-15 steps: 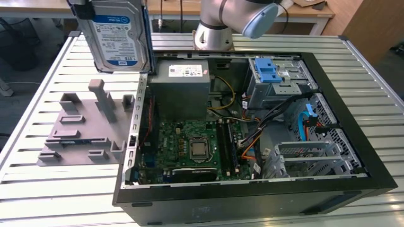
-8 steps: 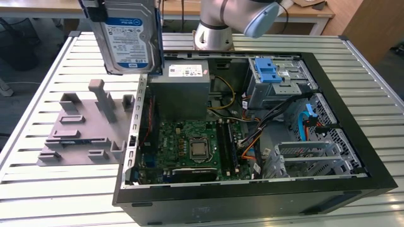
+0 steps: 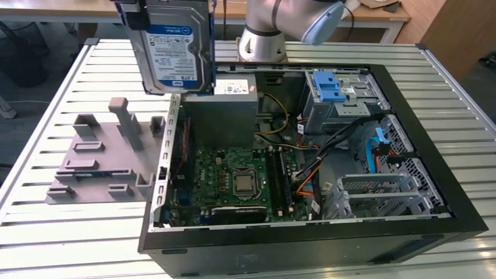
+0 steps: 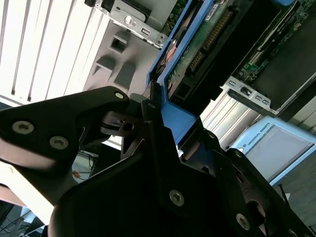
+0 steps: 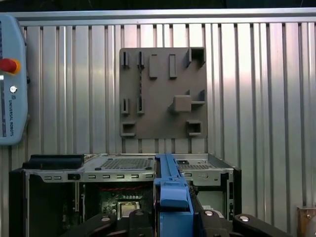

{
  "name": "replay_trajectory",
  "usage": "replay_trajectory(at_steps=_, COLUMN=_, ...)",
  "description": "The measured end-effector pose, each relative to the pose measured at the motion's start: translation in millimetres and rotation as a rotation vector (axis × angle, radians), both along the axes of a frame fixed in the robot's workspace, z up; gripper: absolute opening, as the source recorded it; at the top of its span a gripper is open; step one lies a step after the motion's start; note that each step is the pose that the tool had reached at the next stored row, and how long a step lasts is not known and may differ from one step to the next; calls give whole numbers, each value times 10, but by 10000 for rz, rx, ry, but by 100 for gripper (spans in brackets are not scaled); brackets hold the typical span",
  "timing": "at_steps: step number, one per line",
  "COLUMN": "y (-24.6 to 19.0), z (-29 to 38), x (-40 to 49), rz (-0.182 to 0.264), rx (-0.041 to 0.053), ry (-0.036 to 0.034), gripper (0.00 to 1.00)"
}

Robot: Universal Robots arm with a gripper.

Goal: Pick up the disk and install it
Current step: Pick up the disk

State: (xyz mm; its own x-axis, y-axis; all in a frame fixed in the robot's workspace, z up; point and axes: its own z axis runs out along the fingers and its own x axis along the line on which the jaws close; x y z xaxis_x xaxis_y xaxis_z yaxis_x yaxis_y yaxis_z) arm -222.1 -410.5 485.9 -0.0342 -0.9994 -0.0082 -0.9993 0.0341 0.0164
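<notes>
Now | claw (image 4: 154,106) clamped on disk (image 3: 176,49) | silver, white-and-blue label, blue frame | upright

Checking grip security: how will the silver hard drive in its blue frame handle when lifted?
The silver rectangular hard drive looks rigid and probably dense; unlikely to flex. The gripper clamps its blue plastic frame, which might slip or give slightly.

One disk (image 3: 176,49) hangs near one open case (image 3: 310,244). Inside the case sit one power supply (image 3: 220,110), one blue bracket (image 3: 329,87) and one motherboard (image 3: 232,180). Outside the case are one grey plate (image 3: 101,157) and one pendant (image 5: 11,79).
</notes>
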Motion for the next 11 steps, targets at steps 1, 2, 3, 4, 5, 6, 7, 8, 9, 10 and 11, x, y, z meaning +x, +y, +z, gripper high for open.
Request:
replay_trajectory(at_steps=1, y=-7, z=0, x=27, rz=1, rx=0, ry=3, gripper=37)
replay_trajectory(at_steps=2, y=-14, z=0, x=53, rz=1, rx=0, ry=6, gripper=37)
replay_trajectory(at_steps=3, y=-19, z=0, x=76, rz=1, rx=0, ry=8, gripper=37)
replay_trajectory(at_steps=4, y=-21, z=0, x=94, rz=1, rx=0, ry=9, gripper=37)
replay_trajectory(at_steps=5, y=-22, z=0, x=101, rz=1, rx=0, ry=10, gripper=37)
replay_trajectory(at_steps=6, y=-22, z=0, x=102, rz=0, rx=0, ry=10, gripper=37)
replay_trajectory(at_steps=7, y=-22, z=0, x=102, rz=-1, rx=0, ry=9, gripper=37)
replay_trajectory(at_steps=8, y=-21, z=0, x=103, rz=0, rx=0, ry=9, gripper=37)
replay_trajectory(at_steps=9, y=-21, z=0, x=103, rz=0, rx=0, ry=10, gripper=37)
replay_trajectory(at_steps=10, y=-21, z=0, x=104, rz=0, rx=0, ry=10, gripper=37)
replay_trajectory(at_steps=11, y=-21, z=0, x=104, rz=0, rx=0, ry=9, gripper=37)
